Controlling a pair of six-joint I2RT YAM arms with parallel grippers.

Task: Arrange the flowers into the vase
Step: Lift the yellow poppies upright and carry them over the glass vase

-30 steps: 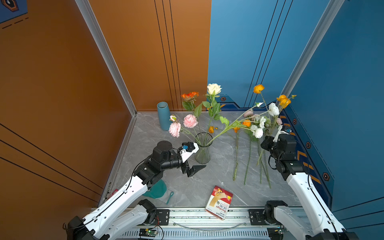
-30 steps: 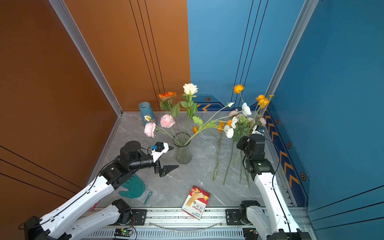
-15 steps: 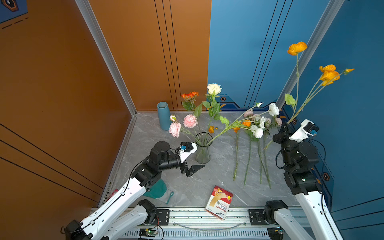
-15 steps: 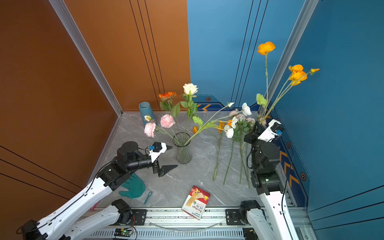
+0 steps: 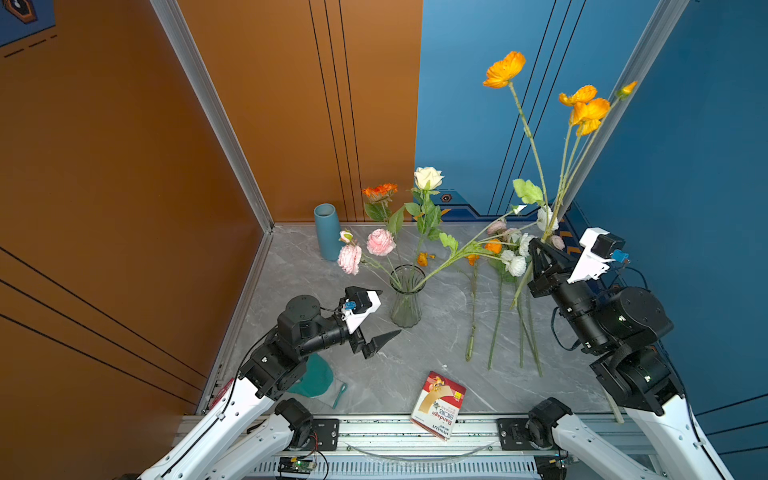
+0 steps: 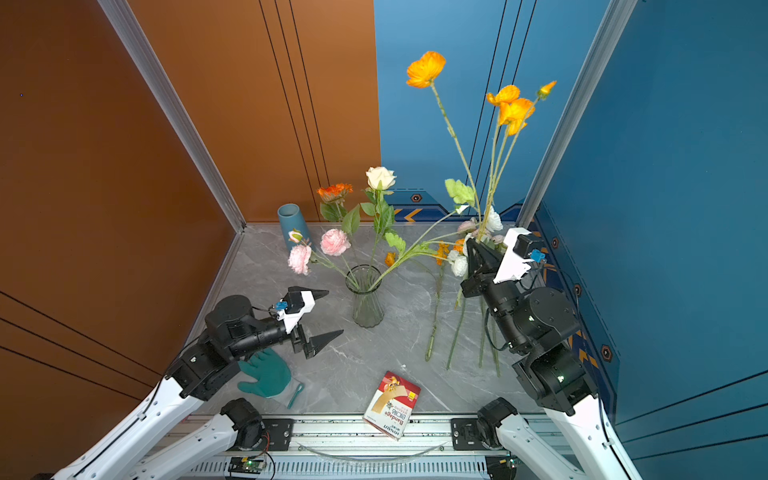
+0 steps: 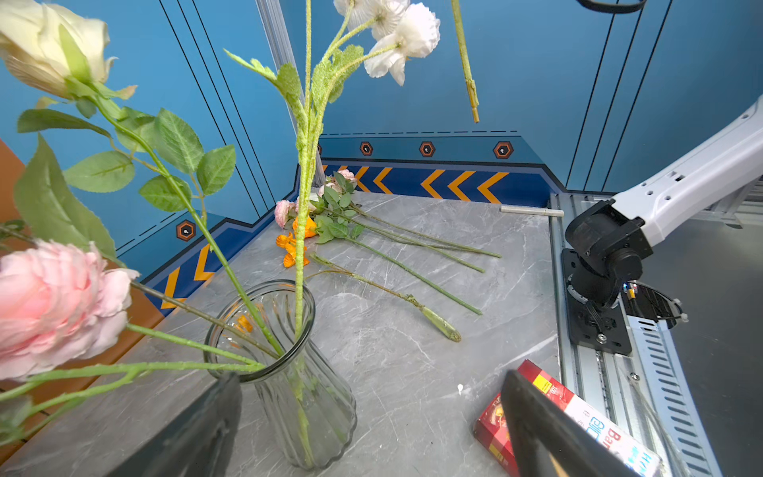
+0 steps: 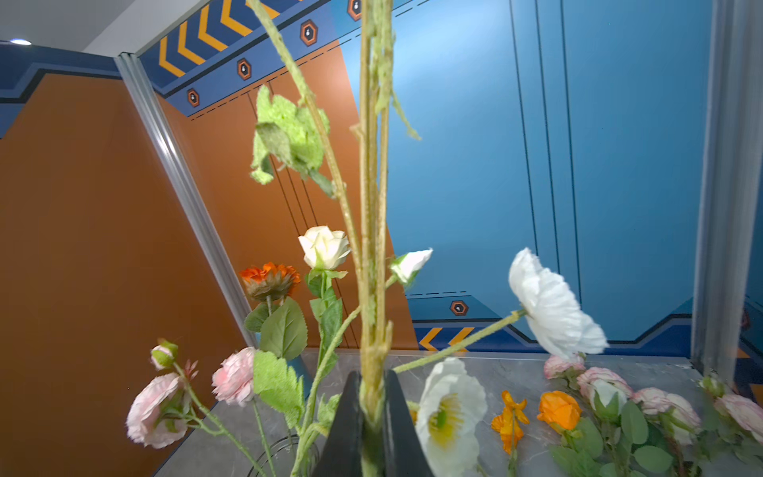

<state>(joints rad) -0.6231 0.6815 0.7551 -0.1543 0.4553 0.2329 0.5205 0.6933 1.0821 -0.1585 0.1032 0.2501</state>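
A clear ribbed glass vase [image 5: 406,299] [image 6: 365,299] [image 7: 289,371] stands mid-table and holds pink, cream, orange and white flowers on green stems. My right gripper [image 5: 536,249] [image 6: 473,249] [image 8: 371,396] is raised to the vase's right, shut on the stem of a branching orange-yellow flower [image 5: 503,68] [image 6: 424,68]. That flower stands nearly upright, high above the table. Several more flowers [image 5: 494,324] [image 7: 392,247] lie flat on the table under it. My left gripper [image 5: 386,312] [image 6: 333,312] [image 7: 367,392] is open and empty, just left of the vase.
A teal cylinder [image 5: 328,232] stands at the back left corner. A red bandage box [image 5: 438,403] lies on the front edge. A teal glove [image 6: 266,372] lies under my left arm. Orange and blue walls close in three sides.
My right gripper has lifted off the table with the orange-yellow flower, swinging it from lying low to nearly upright. The left arm has barely shifted.
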